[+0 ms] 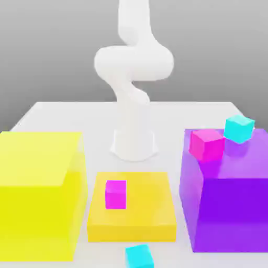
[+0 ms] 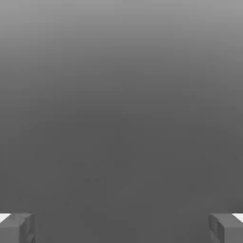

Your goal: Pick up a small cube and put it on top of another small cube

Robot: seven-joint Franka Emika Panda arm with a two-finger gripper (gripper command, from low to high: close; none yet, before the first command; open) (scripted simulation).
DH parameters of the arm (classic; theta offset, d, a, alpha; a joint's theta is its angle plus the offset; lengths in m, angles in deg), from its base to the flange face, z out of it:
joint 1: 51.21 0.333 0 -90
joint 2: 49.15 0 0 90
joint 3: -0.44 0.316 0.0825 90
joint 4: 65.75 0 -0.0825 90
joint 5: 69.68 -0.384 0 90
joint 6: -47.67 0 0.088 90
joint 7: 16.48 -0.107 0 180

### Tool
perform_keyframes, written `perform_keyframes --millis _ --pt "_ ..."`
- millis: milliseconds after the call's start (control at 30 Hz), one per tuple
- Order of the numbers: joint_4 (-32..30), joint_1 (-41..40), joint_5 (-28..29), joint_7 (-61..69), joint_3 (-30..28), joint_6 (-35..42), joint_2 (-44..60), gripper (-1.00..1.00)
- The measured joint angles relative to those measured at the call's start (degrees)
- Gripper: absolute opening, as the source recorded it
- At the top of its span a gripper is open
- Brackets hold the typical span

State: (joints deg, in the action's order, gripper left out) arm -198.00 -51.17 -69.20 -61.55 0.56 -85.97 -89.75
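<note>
A small cyan cube (image 1: 239, 129) rests on the far right corner of the big purple block (image 1: 230, 209). Another cyan cube (image 1: 139, 256) lies on the table by the front edge. One small magenta cube (image 1: 206, 144) sits on the purple block, just to the exterior view's left of the cyan one. A second magenta cube (image 1: 115, 194) stands on the low golden-yellow block (image 1: 146, 220). In the hand view my gripper (image 2: 121, 228) is open, its fingertips (image 2: 19, 228) far apart with nothing between them, facing a plain grey background.
A tall yellow block (image 1: 39, 193) fills the exterior view's left side. The white arm base (image 1: 134, 141) stands on the white table (image 1: 68, 115) behind the golden-yellow block, and the arm rises out of the picture.
</note>
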Motion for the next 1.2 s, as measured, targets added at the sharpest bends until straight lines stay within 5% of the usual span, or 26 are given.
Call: perform_keyframes --millis 1033,1067,1200 --pt "-3.6 0.3 0.4 11.9 0.7 -26.4 64.7 0.0" --pt "-3.3 0.3 0.5 11.9 0.6 -27.8 66.4 -1.0" --pt "-3.3 0.3 0.5 11.8 0.6 -27.7 66.4 -1.0"
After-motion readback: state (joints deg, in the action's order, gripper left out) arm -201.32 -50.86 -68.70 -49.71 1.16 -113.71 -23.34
